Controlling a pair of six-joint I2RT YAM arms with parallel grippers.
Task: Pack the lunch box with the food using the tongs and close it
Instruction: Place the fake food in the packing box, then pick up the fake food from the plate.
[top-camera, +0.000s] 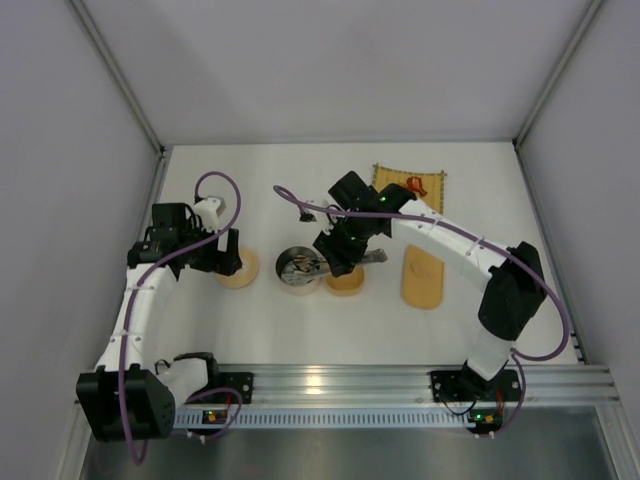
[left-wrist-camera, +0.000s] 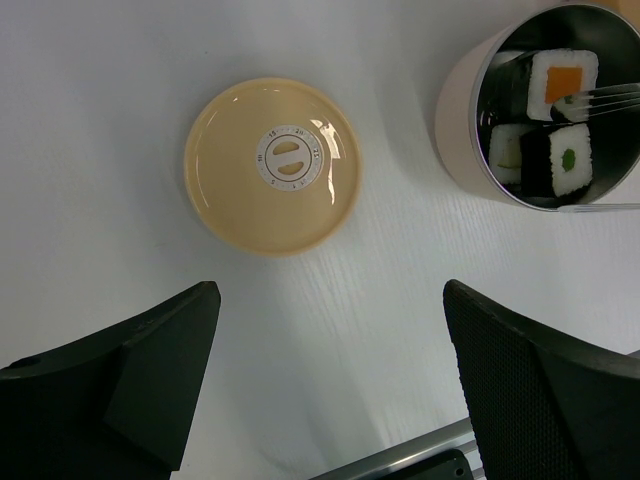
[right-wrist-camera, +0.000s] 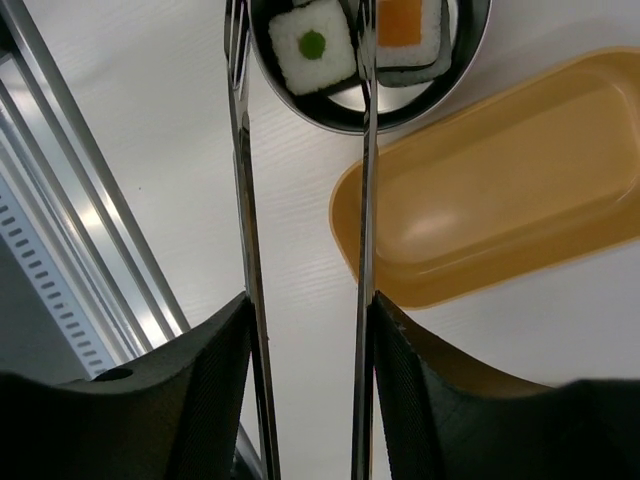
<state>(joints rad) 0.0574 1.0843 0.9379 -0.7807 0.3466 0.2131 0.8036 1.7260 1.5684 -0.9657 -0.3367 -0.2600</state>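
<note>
White table (top-camera: 300, 180): the right gripper (right-wrist-camera: 312, 305) clasps the tongs (right-wrist-camera: 245, 200), their tips among the sushi (right-wrist-camera: 312, 45) in a round tin (left-wrist-camera: 460, 130). The lunch box (right-wrist-camera: 500, 200) lies open just beside the tin. The left gripper (left-wrist-camera: 330, 290), wide open and empty, hovers near the tin.

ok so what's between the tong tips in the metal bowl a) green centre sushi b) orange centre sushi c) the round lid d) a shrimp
a, the tongs in the right pincer have one arm on each side of the green-centre sushi in the metal bowl
</note>
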